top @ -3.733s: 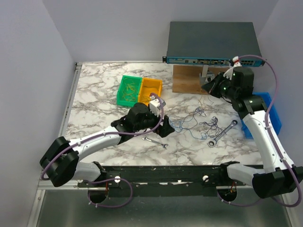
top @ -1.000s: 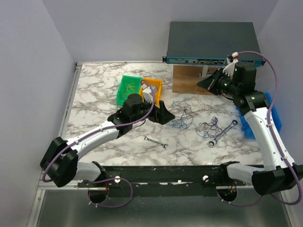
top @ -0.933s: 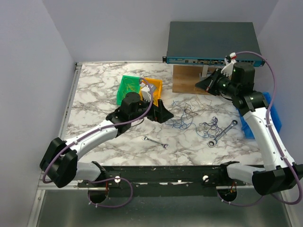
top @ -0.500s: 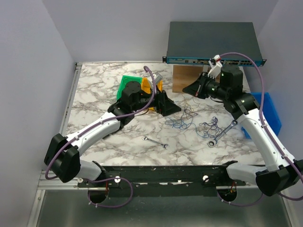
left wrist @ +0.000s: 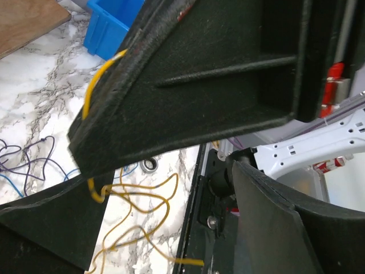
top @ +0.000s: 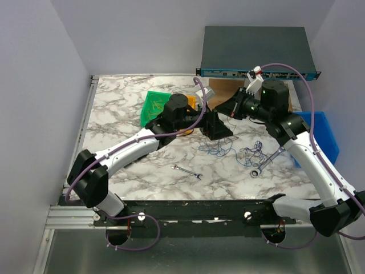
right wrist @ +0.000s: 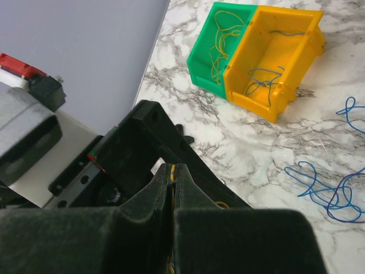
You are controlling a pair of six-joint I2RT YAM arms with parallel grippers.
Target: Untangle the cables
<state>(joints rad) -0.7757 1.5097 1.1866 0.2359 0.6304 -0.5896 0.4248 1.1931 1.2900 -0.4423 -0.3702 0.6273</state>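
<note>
Right wrist view: the right hand (right wrist: 173,166) is clamped on a yellow cable (right wrist: 169,174), seemingly to be drawn free; the left hand (left wrist: 91,185) is held wide open. Blue cables (top: 219,149) are left on the bench (top: 114,114) at their five o'clock.

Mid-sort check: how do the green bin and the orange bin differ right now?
Colour aside, the green bin holds yellow wires, while the orange bin holds blue wires. The green bin's wires make a fuller heap of loops; the orange bin has only a few strands and much bare floor. Seen from the right wrist, the green bin is left of the orange bin. Both are open-topped and stand wall to wall on the marble table.
</note>
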